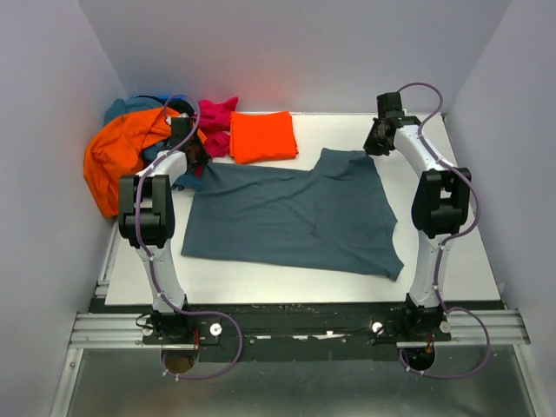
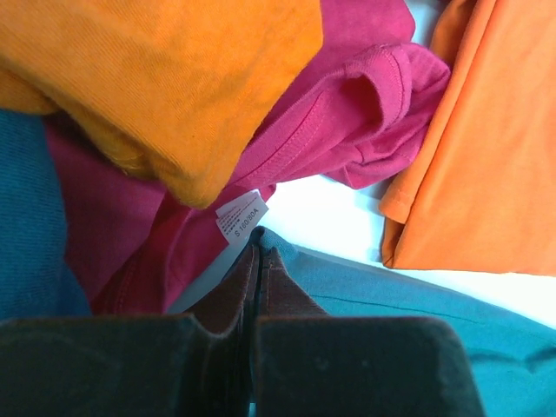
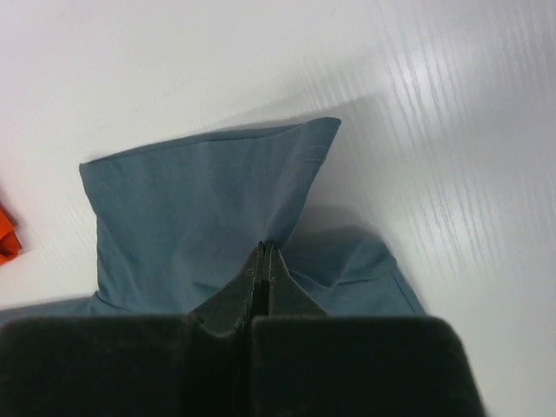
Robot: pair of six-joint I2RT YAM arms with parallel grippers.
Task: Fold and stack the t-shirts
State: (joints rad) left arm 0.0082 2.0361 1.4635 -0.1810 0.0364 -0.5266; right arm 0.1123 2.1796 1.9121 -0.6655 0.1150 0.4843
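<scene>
Top external: left tool [image 1: 196, 162] and right tool [image 1: 374, 148] pinch slate t-shirt [image 1: 295, 217].

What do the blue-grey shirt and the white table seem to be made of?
Blue-grey shirt: soft matte cloth, probably cotton; it creases and drapes. Table: hard, smooth, slightly glossy white board, perhaps laminate; faint streaked reflections show on it.
</scene>
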